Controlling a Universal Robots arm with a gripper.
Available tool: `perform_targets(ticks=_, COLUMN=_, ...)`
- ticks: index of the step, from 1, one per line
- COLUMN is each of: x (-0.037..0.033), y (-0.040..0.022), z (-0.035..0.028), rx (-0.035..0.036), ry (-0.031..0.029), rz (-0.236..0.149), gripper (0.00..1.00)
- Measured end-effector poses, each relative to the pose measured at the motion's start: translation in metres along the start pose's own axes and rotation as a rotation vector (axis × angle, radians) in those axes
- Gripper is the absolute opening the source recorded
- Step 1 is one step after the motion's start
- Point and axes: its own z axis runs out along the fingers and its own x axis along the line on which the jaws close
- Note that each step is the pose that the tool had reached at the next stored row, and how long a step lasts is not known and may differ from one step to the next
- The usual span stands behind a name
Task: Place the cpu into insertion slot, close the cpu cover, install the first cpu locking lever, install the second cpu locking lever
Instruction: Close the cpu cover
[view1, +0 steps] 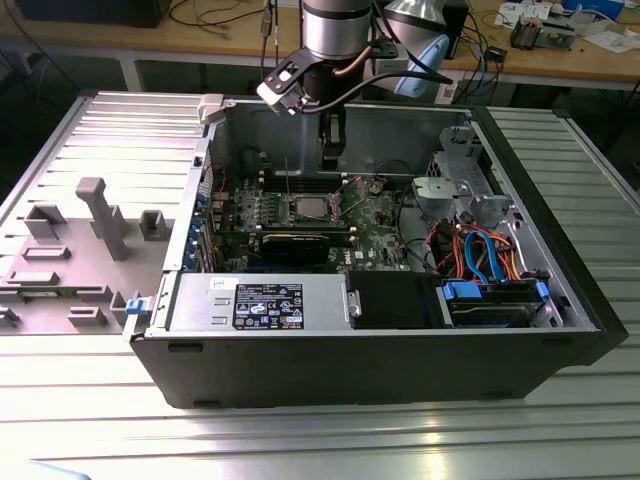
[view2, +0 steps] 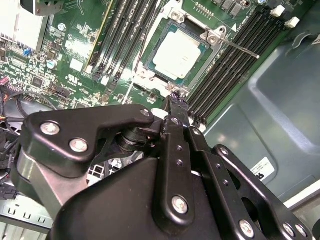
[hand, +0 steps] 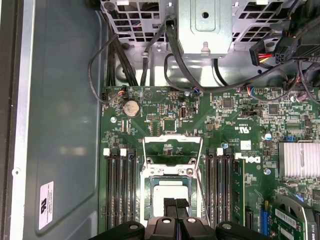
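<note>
Evidently the cpu (hand: 166, 189) already sits in the insertion slot (hand: 148, 197) with the cpu cover (hand: 173, 138) swung open, so we judge cover-closing is in hand, needing our gripper (hand: 175, 202), fingers together and empty above the chip, to press that frame down.

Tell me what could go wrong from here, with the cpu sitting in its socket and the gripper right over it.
1. The gripper hangs close above the seated cpu; a downward push could shift the chip.
2. The cpu cover looks swung open, and a locking lever juts loose over the memory slots, so the gripper might snag either one.
</note>
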Motion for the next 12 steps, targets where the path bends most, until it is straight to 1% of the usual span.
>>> perform_targets(ticks=12, x=0.0000, y=0.0029, z=0.0003, rx=0.0000, ry=-0.0001, rz=0.000, gripper=0.11)
